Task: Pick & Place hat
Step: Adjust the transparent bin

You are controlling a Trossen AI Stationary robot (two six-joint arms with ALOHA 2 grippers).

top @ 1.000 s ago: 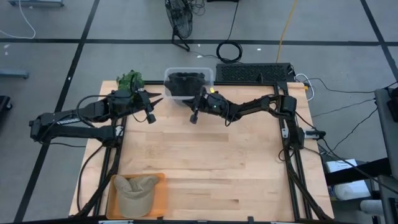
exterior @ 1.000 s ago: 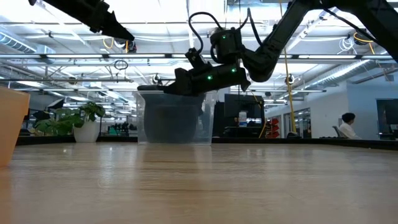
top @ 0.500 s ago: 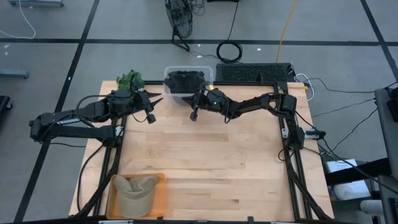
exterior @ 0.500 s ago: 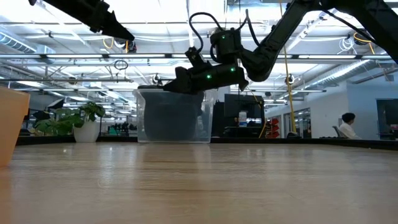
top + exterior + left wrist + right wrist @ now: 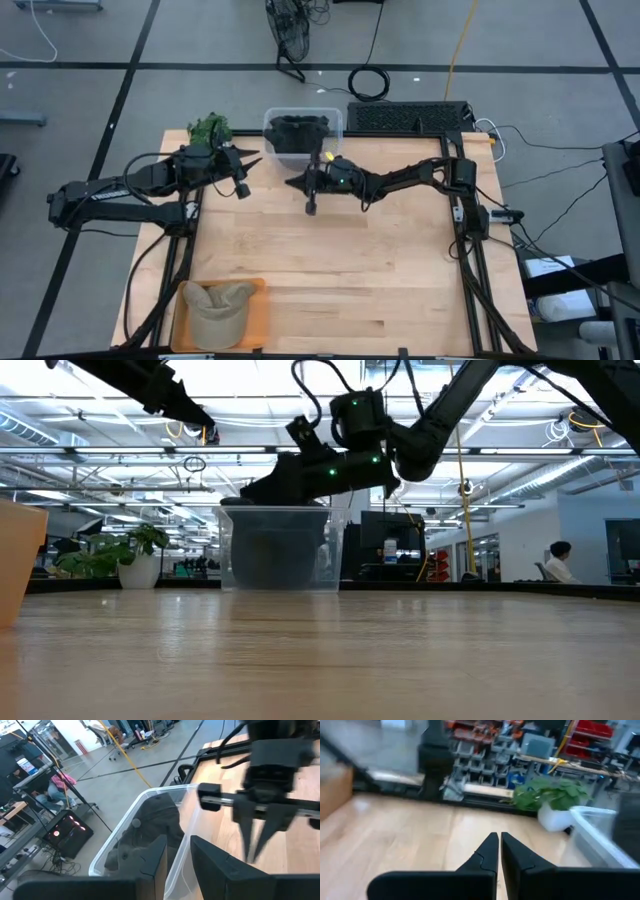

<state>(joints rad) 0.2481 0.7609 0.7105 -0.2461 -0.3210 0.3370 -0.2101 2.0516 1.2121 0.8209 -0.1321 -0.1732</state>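
Observation:
A dark hat [image 5: 300, 128] lies inside a clear plastic bin [image 5: 335, 122] at the table's far edge; the left wrist view shows the hat [image 5: 150, 822] in the bin [image 5: 117, 842] too. A tan cap [image 5: 217, 308] rests on an orange tray [image 5: 255, 300] at the near left corner. My right gripper [image 5: 291, 182] hovers shut just in front of the bin, pointing toward the table's left, with nothing in it. My left gripper [image 5: 255, 161] hangs open and empty to the left of the bin, high above the table [image 5: 205, 428].
A potted green plant [image 5: 210, 127] stands at the far left corner, next to the left arm. A black keyboard [image 5: 408, 117] lies beyond the far edge. Bare wood [image 5: 340, 270] spreads over the middle and right of the table.
My right gripper has swung away from the bin's front rim toward the table's near and left sides, rising a little. It has turned from pointing at the bin to pointing left, and it stays shut.

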